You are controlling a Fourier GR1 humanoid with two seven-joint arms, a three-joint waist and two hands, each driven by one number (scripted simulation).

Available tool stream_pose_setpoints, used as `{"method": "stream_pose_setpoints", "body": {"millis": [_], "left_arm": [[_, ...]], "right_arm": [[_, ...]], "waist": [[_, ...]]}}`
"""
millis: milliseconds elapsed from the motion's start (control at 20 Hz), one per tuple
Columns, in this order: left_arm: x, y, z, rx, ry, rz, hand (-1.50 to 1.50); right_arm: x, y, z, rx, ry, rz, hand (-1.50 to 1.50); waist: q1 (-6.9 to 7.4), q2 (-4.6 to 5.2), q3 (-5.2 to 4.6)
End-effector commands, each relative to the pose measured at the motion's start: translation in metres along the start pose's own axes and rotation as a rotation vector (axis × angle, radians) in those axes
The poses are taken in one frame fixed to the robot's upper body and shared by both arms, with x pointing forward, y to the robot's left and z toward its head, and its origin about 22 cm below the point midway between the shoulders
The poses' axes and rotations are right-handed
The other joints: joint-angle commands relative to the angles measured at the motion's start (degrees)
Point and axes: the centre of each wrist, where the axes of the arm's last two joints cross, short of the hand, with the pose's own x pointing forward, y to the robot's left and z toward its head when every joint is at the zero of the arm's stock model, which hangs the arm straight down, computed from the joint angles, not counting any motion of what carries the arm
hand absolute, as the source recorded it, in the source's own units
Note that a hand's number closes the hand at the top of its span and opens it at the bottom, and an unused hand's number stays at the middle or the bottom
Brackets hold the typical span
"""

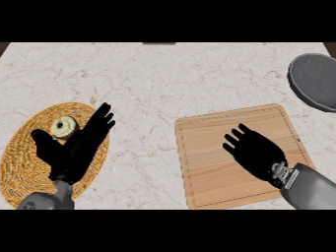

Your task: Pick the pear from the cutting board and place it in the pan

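Over the cutting board [236, 157], right hand [254, 150] curled.

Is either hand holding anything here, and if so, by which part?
Cannot tell for the right hand: it curls palm-down over the cutting board, and no pear shows. The left hand is open, holding nothing.

A pale marbled counter [163, 83] meets dark wood at its far corners.

My left robot hand [68, 147] and right robot hand [254, 150] are matte black, on smooth grey forearms with metallic wrists.
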Motion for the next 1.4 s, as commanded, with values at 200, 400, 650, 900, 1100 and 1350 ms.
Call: {"method": "stream_pose_setpoints", "body": {"millis": [200,400,650,900,1100,1350], "left_arm": [[-0.012,0.004,0.005,0.003,-0.022,-0.013,0.0],[-0.002,0.012,0.0,0.009,-0.01,0.006,0.0],[-0.004,0.004,-0.002,0.015,-0.016,-0.01,0.0],[-0.011,0.013,0.006,0.041,0.008,0.03,0.0],[-0.012,-0.007,0.004,0.006,-0.01,0.014,0.0],[-0.004,0.009,0.004,0.031,-0.012,0.009,0.0]], "right_arm": [[-0.004,0.035,-0.011,-0.06,-0.065,0.014,1.5],[-0.007,0.038,-0.019,-0.147,-0.095,0.114,1.5],[-0.03,0.024,-0.038,-0.157,0.188,-0.374,1.5],[-0.025,0.027,-0.052,-0.161,0.472,-0.874,1.5],[-0.025,-0.015,-0.046,-0.332,0.733,-0.981,1.5],[-0.031,-0.052,-0.013,-0.712,0.939,-0.941,1.5]], "waist": [[-0.06,-0.03,0.0],[0.07,0.0,0.01],[-1.18,0.08,0.15],[-2.49,-0.15,0.13],[-0.86,-0.32,0.02],[-0.87,-0.42,-0.02]]}}
